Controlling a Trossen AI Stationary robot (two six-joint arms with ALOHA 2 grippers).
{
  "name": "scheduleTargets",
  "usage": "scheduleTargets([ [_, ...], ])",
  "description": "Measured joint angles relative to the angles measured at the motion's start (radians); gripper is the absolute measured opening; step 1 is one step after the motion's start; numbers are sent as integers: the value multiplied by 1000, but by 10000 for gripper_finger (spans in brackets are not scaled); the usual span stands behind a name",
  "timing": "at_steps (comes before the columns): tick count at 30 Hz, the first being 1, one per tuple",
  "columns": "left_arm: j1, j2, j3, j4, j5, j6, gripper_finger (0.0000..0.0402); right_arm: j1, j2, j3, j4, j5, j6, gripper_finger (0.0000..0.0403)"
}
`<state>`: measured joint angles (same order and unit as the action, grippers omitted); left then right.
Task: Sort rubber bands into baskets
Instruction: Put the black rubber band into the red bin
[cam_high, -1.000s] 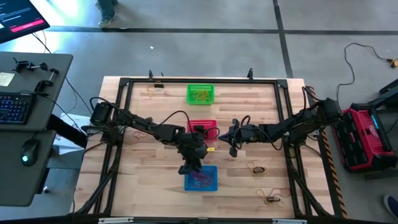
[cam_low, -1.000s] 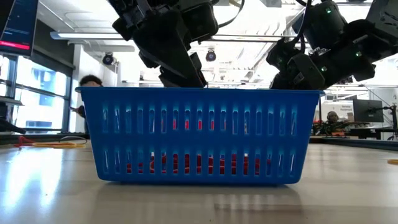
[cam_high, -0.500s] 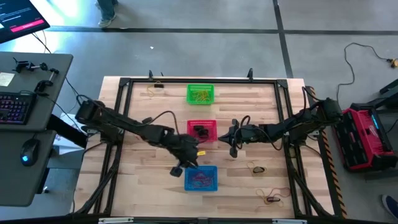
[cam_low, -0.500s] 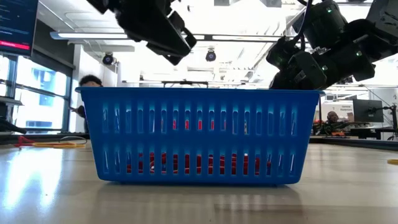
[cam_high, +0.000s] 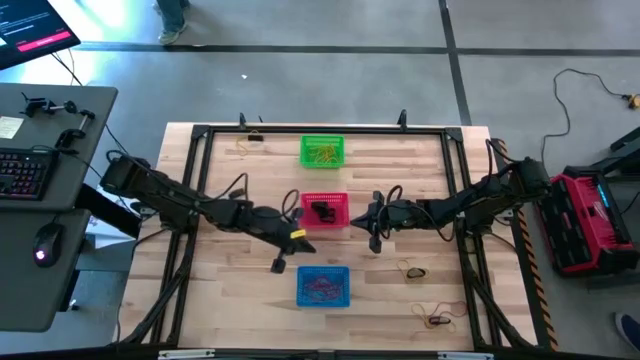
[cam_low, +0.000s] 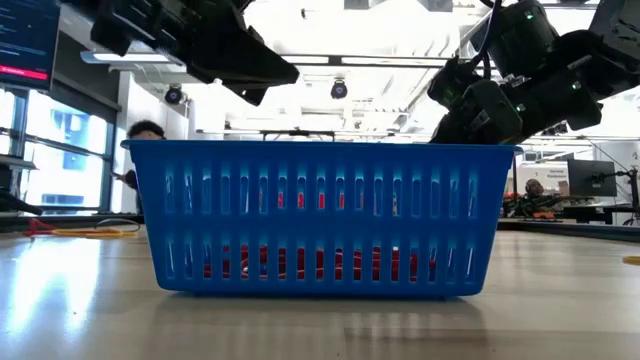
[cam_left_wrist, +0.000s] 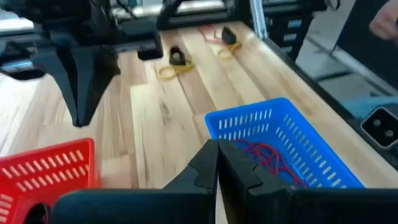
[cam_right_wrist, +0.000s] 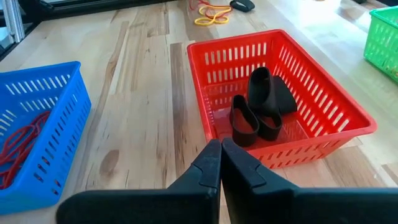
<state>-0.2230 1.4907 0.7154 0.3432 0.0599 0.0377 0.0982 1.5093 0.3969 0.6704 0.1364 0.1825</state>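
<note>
Looking level across the table, the blue basket (cam_low: 320, 218) filled most of the low view and hid nearly everything behind it; only red strands showed through its slots, and both arms were cut off at the upper edge. A person's head (cam_low: 146, 131) was half hidden behind the basket's rim at 9 o'clock.

The table (cam_high: 230, 290) was pale wood planking inside a black frame, on a grey concrete floor; a desk with a keyboard (cam_high: 22, 172) stood at 9 o'clock and a red case (cam_high: 583, 218) at 3 o'clock.

Three baskets lay in a line through the table's middle: the green basket (cam_high: 322, 151) at 12 o'clock holding yellow-tan bands (cam_high: 322, 154), the red basket (cam_right_wrist: 277, 102) at the centre holding black bands (cam_right_wrist: 256, 107), how many could not be told, and the blue one at 6 o'clock with red-orange bands (cam_left_wrist: 266, 154). Loose rubber bands (cam_high: 412, 270) lay in two clusters toward 4 and 5 o'clock, and one more at 11 o'clock.

The left gripper (cam_left_wrist: 217, 163) hung above bare wood at 10 o'clock of the blue basket, fingers together and holding nothing. The right gripper (cam_right_wrist: 221, 163) hovered at 3 o'clock of the red basket, fingers likewise pressed together, empty.
</note>
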Motion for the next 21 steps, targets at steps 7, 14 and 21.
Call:
scheduleTargets([
  [7, 1, -5, -120, 226, -1, 0, 1, 0, 0, 0, 1, 0, -5, 0],
  [14, 2, -5, -205, 382, -16, 0, 1, 0, 0, 1, 11, 12, 57, 0],
  [21, 21, -24, -267, 428, -28, 0, 1, 9, 0, 81, -160, -94, 105, 0],
])
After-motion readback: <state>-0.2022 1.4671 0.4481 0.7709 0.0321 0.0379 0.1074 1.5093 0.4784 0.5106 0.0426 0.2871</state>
